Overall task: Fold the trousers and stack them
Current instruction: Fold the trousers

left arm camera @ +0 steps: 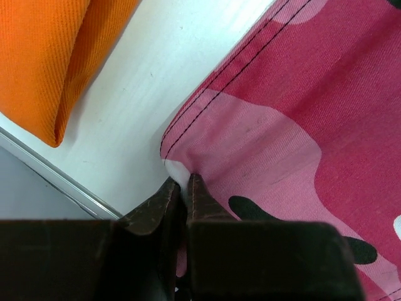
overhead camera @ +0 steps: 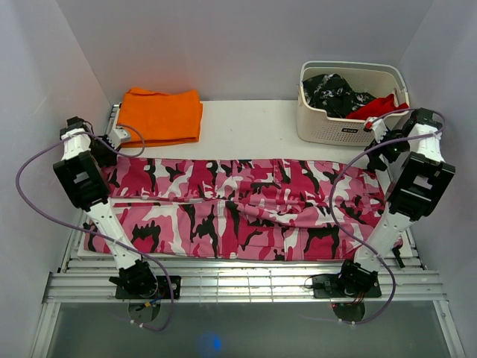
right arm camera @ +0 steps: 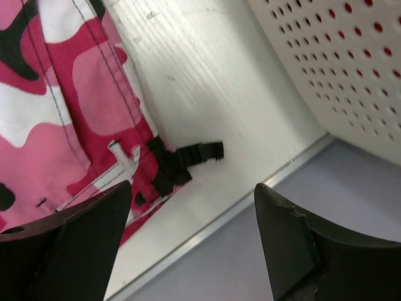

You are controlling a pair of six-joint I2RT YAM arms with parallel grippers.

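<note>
The trousers, in pink, white and black camouflage, lie spread flat and lengthwise across the table. At their far left corner my left gripper is shut, pinching the hemmed cloth corner between its dark fingertips. In the top view that left gripper sits between the trousers and the orange cloth. My right gripper stands open over the table's right edge. Nothing is between its fingers. The trousers' far right corner, with its black strap, lies just beyond the left finger. From above, the right gripper hangs near the basket.
A folded orange cloth lies at the back left, close to my left gripper. A white perforated basket at the back right holds a black-and-white speckled garment and a red one. The table's metal rim runs under my right gripper.
</note>
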